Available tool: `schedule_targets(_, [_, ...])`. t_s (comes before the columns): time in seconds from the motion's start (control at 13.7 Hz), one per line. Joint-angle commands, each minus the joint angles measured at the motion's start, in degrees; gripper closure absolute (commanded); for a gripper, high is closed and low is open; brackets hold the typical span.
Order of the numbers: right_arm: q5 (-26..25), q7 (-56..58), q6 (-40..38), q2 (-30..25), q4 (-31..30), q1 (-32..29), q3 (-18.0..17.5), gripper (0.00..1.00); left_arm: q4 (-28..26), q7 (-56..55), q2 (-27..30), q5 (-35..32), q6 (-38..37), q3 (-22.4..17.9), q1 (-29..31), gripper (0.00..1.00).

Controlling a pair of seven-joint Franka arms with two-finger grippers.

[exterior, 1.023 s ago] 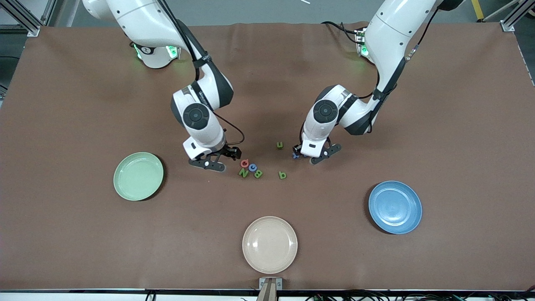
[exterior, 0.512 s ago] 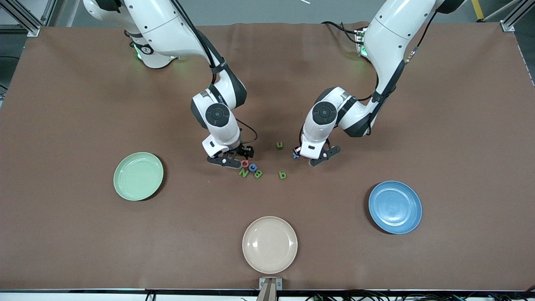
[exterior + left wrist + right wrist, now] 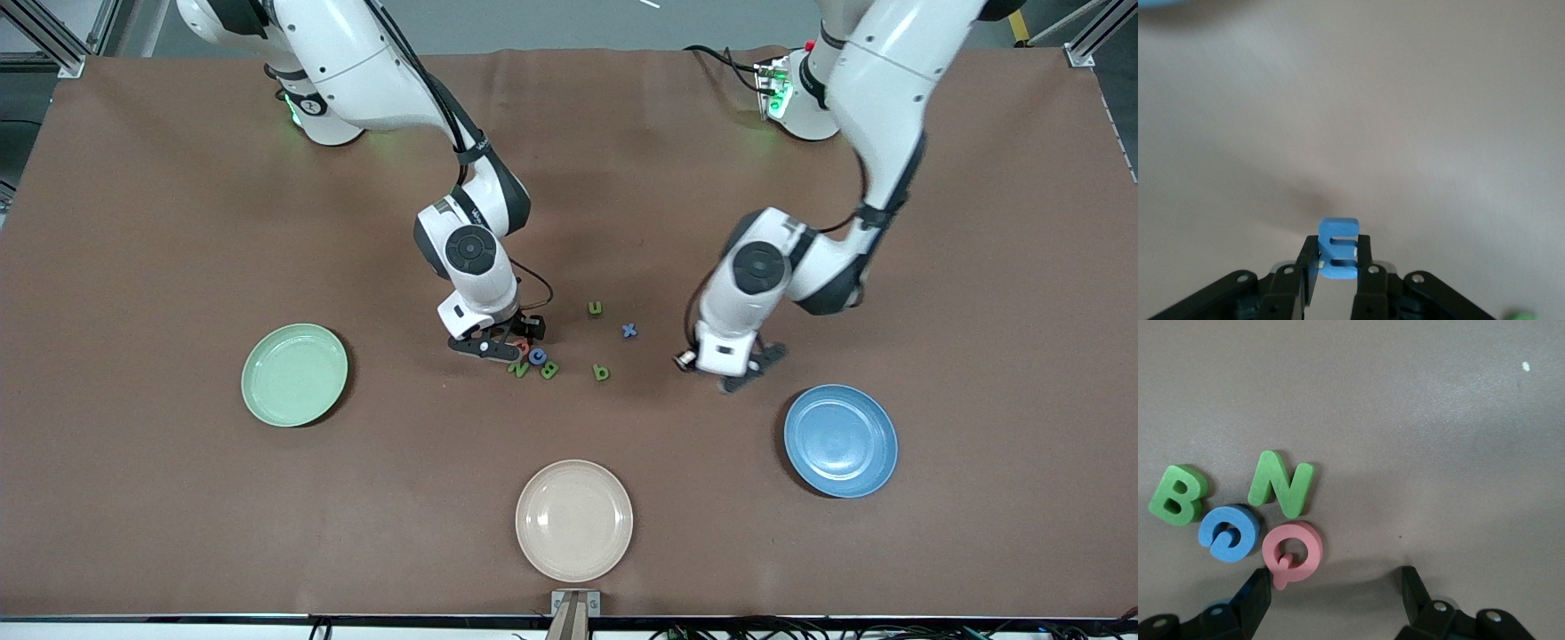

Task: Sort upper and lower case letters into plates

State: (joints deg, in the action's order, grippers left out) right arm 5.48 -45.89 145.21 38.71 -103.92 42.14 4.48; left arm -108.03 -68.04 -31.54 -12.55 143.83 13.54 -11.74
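Near the middle of the table (image 3: 133, 222) you have a small cluster of foam letters: a pink Q (image 3: 1293, 550), a blue G (image 3: 1228, 532), a green N (image 3: 1280, 484) and a green B (image 3: 1177, 495), lying flat and touching one another. They look light, soft and slightly springy, so pinch each across its outer edges, gently. Your right gripper (image 3: 1335, 593) sits low over the Q with its fingers spread, one finger touching the letter's edge, the Q off-centre between them. Your left gripper (image 3: 1337, 270) is clamped on a blue E (image 3: 1338, 247), over the cloth near the blue plate (image 3: 840, 440). The mint green plate (image 3: 294, 374) lies toward the right arm's end.
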Motion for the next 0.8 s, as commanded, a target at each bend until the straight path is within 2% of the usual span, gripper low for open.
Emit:
schedule_targets(0.0, [-0.65, -1.22, 0.16, 1.11, 1.78, 0.93, 0.79, 0.21, 3.6, 4.21, -0.18, -4.48, -1.62, 0.61, 7.58, 1.0])
schedule_targets(0.29, [-3.62, -1.22, 0.16, 1.63, 2.84, 0.49, 0.79, 0.35, 6.15, 18.35, -3.43, -5.03, -1.63, 0.52, 16.2, 0.99])
schedule_targets(0.37, [-4.07, -1.22, 0.16, 1.72, 2.84, 0.49, 0.79, 0.37, 6.95, 20.38, -5.0, -5.11, -1.54, 0.52, 17.62, 0.93])
schedule_targets(0.44, [-4.16, -1.22, 0.16, 1.9, 2.93, 0.58, 0.79, 0.4, 8.52, 21.8, -6.76, -5.03, -1.54, 0.44, 17.89, 0.68])
schedule_targets(0.51, [-4.16, -1.22, 0.25, 1.98, 2.93, 0.75, 0.79, 0.47, 8.97, 21.98, -7.13, -5.03, -1.54, 0.43, 18.07, 0.24])
schedule_targets(0.58, [-4.25, -1.22, 0.25, 1.99, 2.93, 0.67, 0.79, 0.58, 8.98, 21.64, -6.61, -4.94, -1.62, 0.43, 17.81, 0.02])
schedule_targets(0.73, [-4.42, -1.22, 0.16, 1.81, 2.93, 0.41, 0.79, 0.89, 8.98, 21.72, -4.51, -5.03, -4.33, 1.13, 17.19, 0.0])
